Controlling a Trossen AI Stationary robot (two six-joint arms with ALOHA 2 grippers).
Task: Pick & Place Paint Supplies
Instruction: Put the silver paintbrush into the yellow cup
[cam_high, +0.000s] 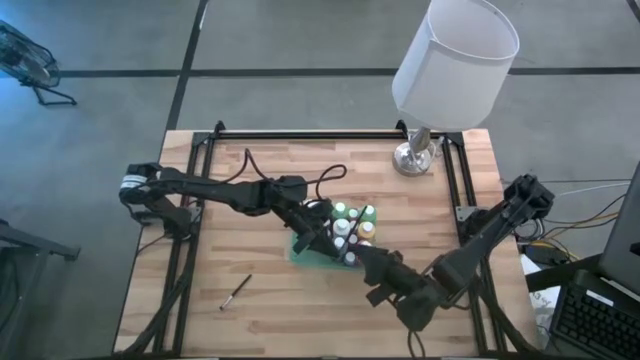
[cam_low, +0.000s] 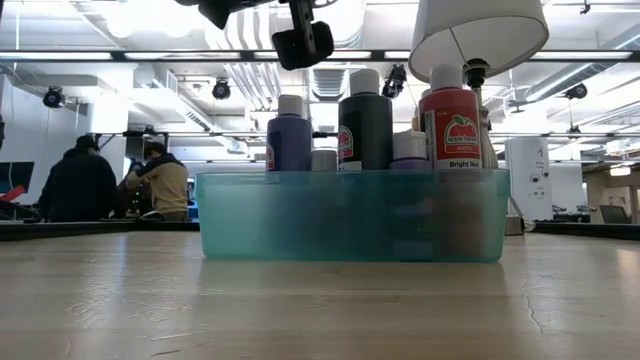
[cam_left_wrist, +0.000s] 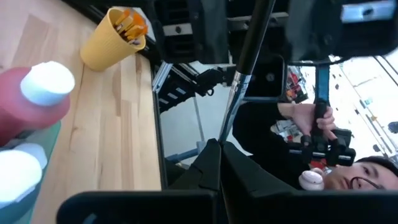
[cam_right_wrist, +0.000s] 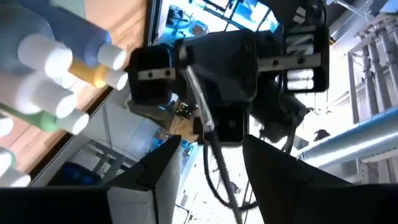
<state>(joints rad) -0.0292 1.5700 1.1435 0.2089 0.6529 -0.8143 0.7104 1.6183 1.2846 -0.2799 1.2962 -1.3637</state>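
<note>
High view: left gripper (cam_high: 318, 238) clamped on thin brush (cam_left_wrist: 239, 81) over bin (cam_high: 300, 250); right gripper (cam_high: 362, 256), fingers parted, at bin's 4 o'clock. Close right gripper on brush, then open left.

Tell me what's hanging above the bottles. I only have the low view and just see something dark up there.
Observer: That's the left tool, above the bin and shut on a thin brush.
Operator: Where's the right one?
Observer: The right tool faces it, open, with its fingers either side of that same brush.
Operator: Any supplies outside the bin?
Observer: Yes, a loose brush lies on the table, on the left arm's side.
</note>
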